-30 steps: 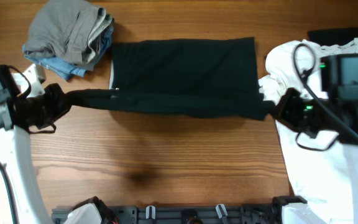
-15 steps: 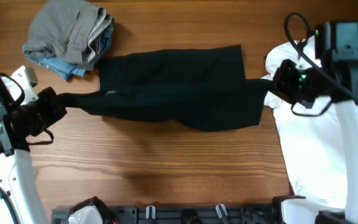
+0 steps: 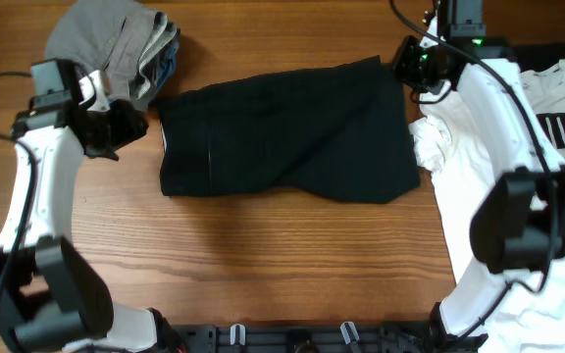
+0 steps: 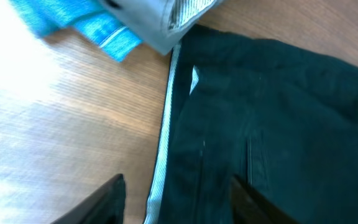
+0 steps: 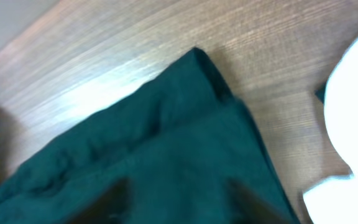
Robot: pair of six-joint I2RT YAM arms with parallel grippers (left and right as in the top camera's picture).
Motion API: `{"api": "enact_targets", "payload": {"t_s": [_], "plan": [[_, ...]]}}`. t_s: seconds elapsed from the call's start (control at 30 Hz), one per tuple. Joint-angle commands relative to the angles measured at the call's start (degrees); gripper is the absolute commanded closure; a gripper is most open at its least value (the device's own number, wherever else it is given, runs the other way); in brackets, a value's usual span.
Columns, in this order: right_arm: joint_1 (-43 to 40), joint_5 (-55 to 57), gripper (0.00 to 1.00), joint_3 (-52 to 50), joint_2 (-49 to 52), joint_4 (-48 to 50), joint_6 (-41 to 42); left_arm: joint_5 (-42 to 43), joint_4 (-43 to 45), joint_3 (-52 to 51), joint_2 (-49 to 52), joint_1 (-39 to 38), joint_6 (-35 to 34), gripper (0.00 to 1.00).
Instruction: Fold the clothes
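Across the bare wood of the table (image 3: 263, 255), three lots of clothes. Along the right edge, a white shirt (image 3: 479, 226), spread flat, with black lettering near the far right corner. At the middle, nearer the far edge than the near one, black trousers (image 3: 282, 137), doubled over into a rough oblong, white lining showing along the left end, near hem uneven and bulging toward the right. In the far left corner, a grey and blue heap (image 3: 116, 49), just beside the trousers' left end.

Above that left end, the left gripper (image 4: 178, 186), fingers wide apart, holding nothing. Over the trousers' far right corner, the right gripper (image 5: 176, 196), blurred but seemingly parted too, also empty.

Probably between folds: first fold laid, cloth let go. Next, likely a fresh pinch at both short ends, one gripper at each. Worth evening the near hem first.
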Motion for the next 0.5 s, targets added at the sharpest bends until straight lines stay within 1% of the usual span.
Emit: {"api": "enact_targets", "payload": {"t_s": [0.0, 0.07, 0.1, 0.13, 0.17, 0.27, 0.3, 0.33, 0.37, 0.4, 0.43, 0.47], "plan": [[-0.20, 0.50, 0.30, 0.79, 3.82, 0.79, -4.76, 1.99, -0.04, 0.85, 5.66, -1.86, -1.53, 0.35], [-0.92, 0.48, 0.29, 0.79, 3.58, -0.35, -9.53, 1.11, -2.75, 0.85, 6.75, -2.45, -1.33, 0.34], [-1.42, 0.48, 0.27, 0.79, 3.30, -1.99, -12.00, 1.09, -2.84, 0.74, 7.50, -2.75, -1.36, 0.33], [-1.99, 0.46, 0.26, 0.79, 3.10, -4.46, -12.92, 0.94, -2.01, 0.50, 8.39, -3.13, -1.14, 0.31], [-2.67, 0.46, 0.26, 0.79, 3.06, -8.98, -12.92, 0.96, -0.17, 0.11, 10.12, -3.65, -1.16, 0.27], [-3.04, 0.39, 0.27, 0.79, 3.08, -16.98, -13.77, 0.98, 2.47, 0.11, 15.39, -5.18, -1.11, 0.19], [-3.04, -0.04, 0.27, 0.79, 3.08, -18.43, -15.98, 1.42, 3.43, 0.11, 17.00, -5.66, -0.59, 0.18], [-3.04, -1.29, 0.27, 0.79, 3.08, -19.52, -18.38, 4.24, 5.53, 0.11, 19.98, -6.64, 2.12, 0.19], [-3.02, -5.38, 0.28, 0.79, 3.08, -19.87, -21.97, 4.83, 7.82, 0.11, 22.77, -7.74, 2.10, 0.34], [-2.99, -6.60, 0.28, 0.79, 3.08, -19.85, -21.94, 4.61, 8.46, 0.11, 24.00, -8.15, 2.10, 0.59], [-2.91, -7.30, 0.28, 0.79, 3.08, -19.85, -21.94, 4.61, 8.44, 0.11, 24.09, -8.13, 2.10, 0.75], [-2.67, -7.45, 0.28, 0.79, 3.13, -19.93, -21.92, 3.87, 7.87, 0.11, 24.06, -8.04, 2.08, 0.96]]}}
